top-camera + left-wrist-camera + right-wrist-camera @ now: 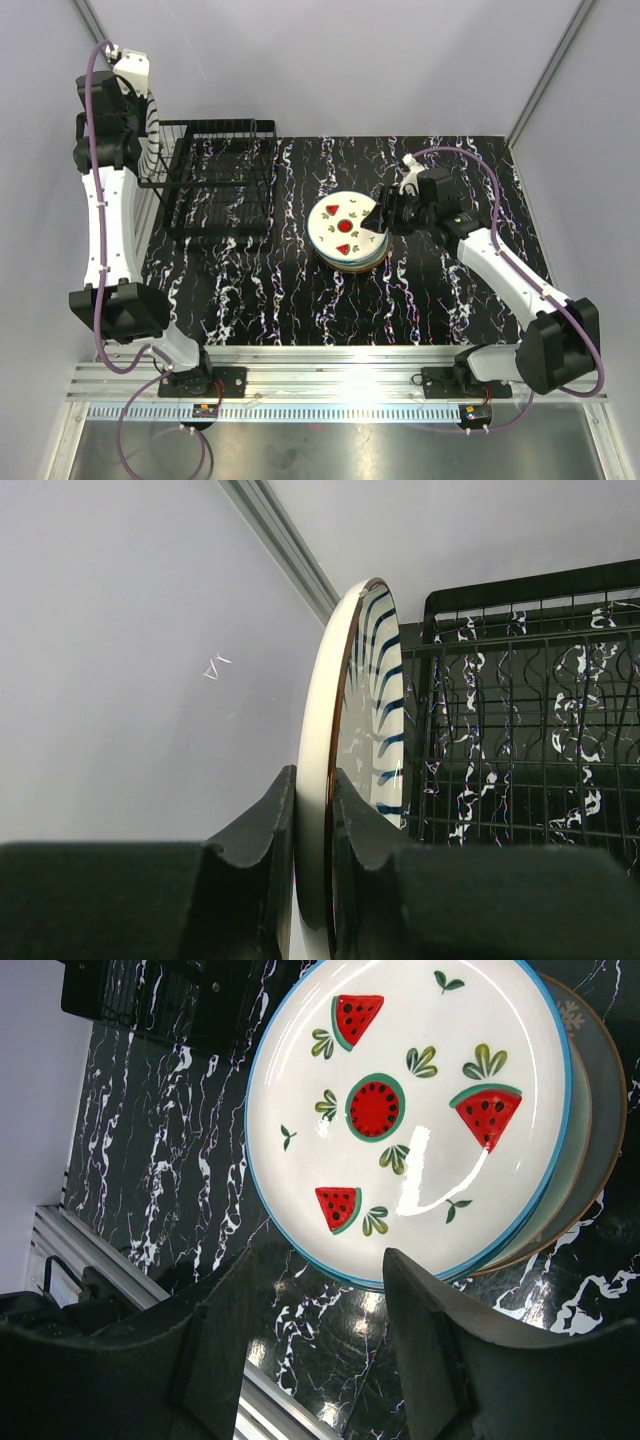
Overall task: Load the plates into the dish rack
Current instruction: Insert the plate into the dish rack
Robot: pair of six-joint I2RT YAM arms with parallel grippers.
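My left gripper [313,815] is shut on the rim of the black-and-white striped plate [365,680] and holds it on edge, raised just left of the black wire dish rack [520,680]. In the top view the left gripper [138,132] holds this plate [152,125] at the left end of the rack [215,180], whose slots hold no plates. A stack of plates [347,232] lies mid-table, topped by a white teal-rimmed plate with red watermelon spots [400,1110]. My right gripper [383,216] is open and empty [320,1270] at the stack's right edge, well above the table.
Below the top plate, a pale green plate and a brown-rimmed one [605,1110] show. The table has a black marbled surface [440,290] with a metal rail [330,380] along its near edge. Grey walls [130,660] stand close behind and left of the rack.
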